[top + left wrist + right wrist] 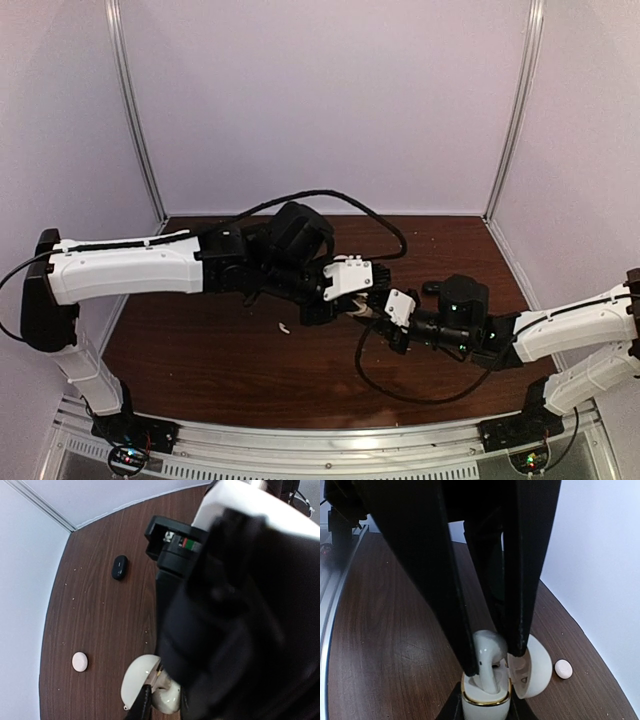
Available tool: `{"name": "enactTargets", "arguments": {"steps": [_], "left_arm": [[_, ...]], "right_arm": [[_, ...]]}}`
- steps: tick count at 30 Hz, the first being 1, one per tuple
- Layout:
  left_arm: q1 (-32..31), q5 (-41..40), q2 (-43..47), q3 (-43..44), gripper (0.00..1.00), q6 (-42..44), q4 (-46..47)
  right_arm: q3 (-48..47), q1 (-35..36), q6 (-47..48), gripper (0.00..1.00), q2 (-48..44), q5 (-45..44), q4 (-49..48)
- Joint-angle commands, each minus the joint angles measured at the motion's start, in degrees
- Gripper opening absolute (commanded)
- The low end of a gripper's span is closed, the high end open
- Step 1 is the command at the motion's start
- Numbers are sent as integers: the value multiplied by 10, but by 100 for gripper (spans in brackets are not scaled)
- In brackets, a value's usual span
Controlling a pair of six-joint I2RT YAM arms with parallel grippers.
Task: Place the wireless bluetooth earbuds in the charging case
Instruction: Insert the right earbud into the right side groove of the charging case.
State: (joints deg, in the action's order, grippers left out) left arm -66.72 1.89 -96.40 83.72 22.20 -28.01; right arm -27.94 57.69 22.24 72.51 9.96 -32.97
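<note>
**A:** One white, stemmed plastic earbud [487, 652] is in hand, and the step is insertion. The left gripper [494, 661] has its jaws pinching the bud's rounded head from both sides. The stem points down into the white rounded charging case with a gold rim [485, 700].

**B:** Case support?

**A:** The right gripper [484, 711] has its jaws closed against the case base at 9 and 3 o'clock, as the right wrist view shows it. The white hinged lid [537, 667] stands open at 3 o'clock of the bud.

**B:** Seated?

**A:** Judged not yet. The stem is partly in the well, but the head sits clear above the gold rim.

**B:** Next move?

**A:** It calls for a short, straight push along the stem axis with the case held steady, and only then a release. A tilted bud would likely catch on the rim.

**B:** Anything else nearby?

**A:** From overhead, a second small white curved earbud [283, 327] lies on the dark brown wood-grain table [200, 350]. It is at 8 o'clock of the meeting grippers and apart from them. A pale round disc [563, 669] lies at 3 o'clock, just beyond the lid. I cannot tell what it is.
</note>
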Motion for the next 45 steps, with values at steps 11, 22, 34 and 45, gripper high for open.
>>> {"name": "enactTargets", "arguments": {"steps": [11, 22, 34, 45], "left_arm": [[-26, -1, -35, 37, 17, -7, -18], [-27, -27, -43, 50, 22, -3, -40], [-27, -29, -40, 64, 32, -1, -57], [-27, -35, 1, 29, 47, -12, -22]], "right_arm": [[-21, 10, -29, 0, 21, 34, -100], [12, 10, -38, 0, 17, 74, -152], [28, 9, -52, 0, 12, 64, -169], [49, 0, -79, 0, 16, 71, -210]]}}
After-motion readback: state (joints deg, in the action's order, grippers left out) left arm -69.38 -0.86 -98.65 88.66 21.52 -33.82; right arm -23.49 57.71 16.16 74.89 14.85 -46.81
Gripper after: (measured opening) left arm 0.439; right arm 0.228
